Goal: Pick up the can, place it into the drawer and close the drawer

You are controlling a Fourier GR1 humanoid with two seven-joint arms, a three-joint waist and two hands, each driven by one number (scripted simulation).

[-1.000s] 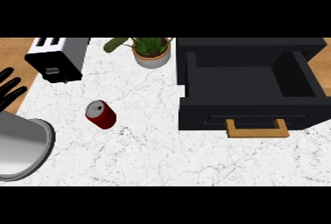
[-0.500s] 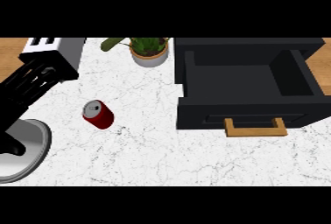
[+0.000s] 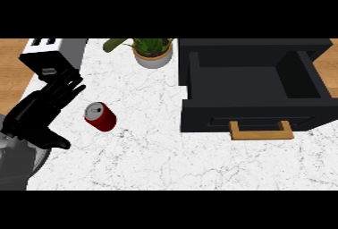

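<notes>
A red can [image 3: 100,116] with a silver top stands upright on the white marble counter [image 3: 152,152], left of centre. My left hand [image 3: 38,112] hovers just left of it, open, with straight fingers [image 3: 66,85] pointing up and right and the thumb [image 3: 57,141] low; it does not touch the can. The black drawer [image 3: 254,85] stands pulled open at the right, its inside bare, with a wooden handle [image 3: 260,130] on its front. My right hand is out of sight.
A potted plant [image 3: 153,51] stands at the back, between the can and the drawer. A toaster [image 3: 52,53] sits at the back left, just beyond my left hand's fingers. My grey left forearm [image 3: 16,165] fills the lower left corner.
My left hand has swung from the far left edge in over the counter, toward the can. The can and the drawer have stayed in place.
</notes>
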